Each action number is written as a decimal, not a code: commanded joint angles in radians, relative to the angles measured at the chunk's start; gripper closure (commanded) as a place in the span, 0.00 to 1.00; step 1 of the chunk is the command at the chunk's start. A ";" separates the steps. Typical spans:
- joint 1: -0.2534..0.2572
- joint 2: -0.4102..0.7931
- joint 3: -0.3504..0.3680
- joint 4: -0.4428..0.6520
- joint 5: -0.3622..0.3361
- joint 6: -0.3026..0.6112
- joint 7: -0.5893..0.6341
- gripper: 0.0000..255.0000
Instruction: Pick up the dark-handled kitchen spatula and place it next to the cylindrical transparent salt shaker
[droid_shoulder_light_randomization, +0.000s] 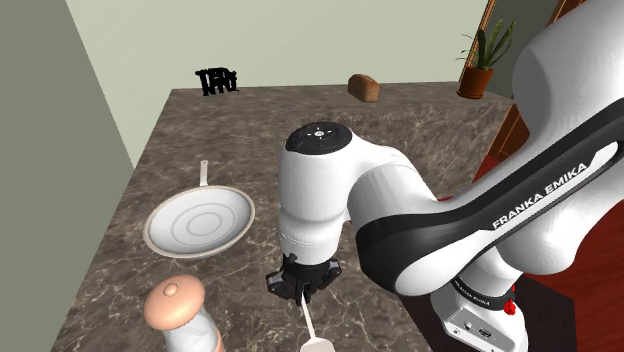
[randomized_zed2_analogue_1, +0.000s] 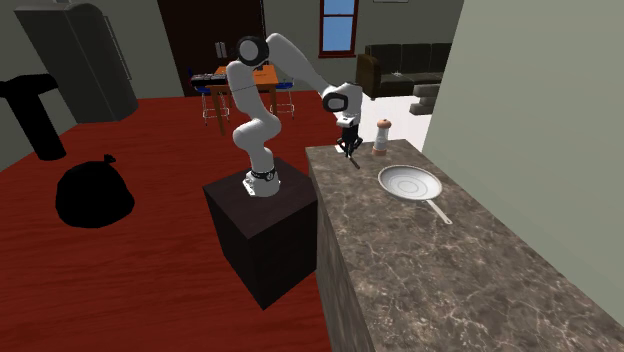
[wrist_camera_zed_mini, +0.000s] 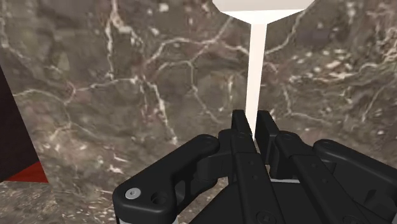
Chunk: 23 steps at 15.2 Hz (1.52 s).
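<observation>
Our gripper (droid_shoulder_light_randomization: 303, 283), in the shoulder view, hangs low over the marbled worktop (droid_shoulder_light_randomization: 200, 130), with the white spatula (droid_shoulder_light_randomization: 314, 338) reaching out below it, near the salt shaker (droid_shoulder_light_randomization: 180, 312) and a white pan (droid_shoulder_light_randomization: 200, 222). In the second exterior view we find it at the worktop's far end, close to the shaker. In the wrist view we see its fingers (wrist_camera_zed_mini: 240, 130) clamped on the spatula's thin white shaft.
</observation>
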 joint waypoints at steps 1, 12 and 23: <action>-0.002 0.004 0.002 -0.003 -0.002 0.007 0.001 1.00; -0.002 0.004 0.002 -0.003 -0.002 0.006 0.001 0.00; 0.027 -0.089 -0.047 0.064 0.034 -0.145 -0.032 0.00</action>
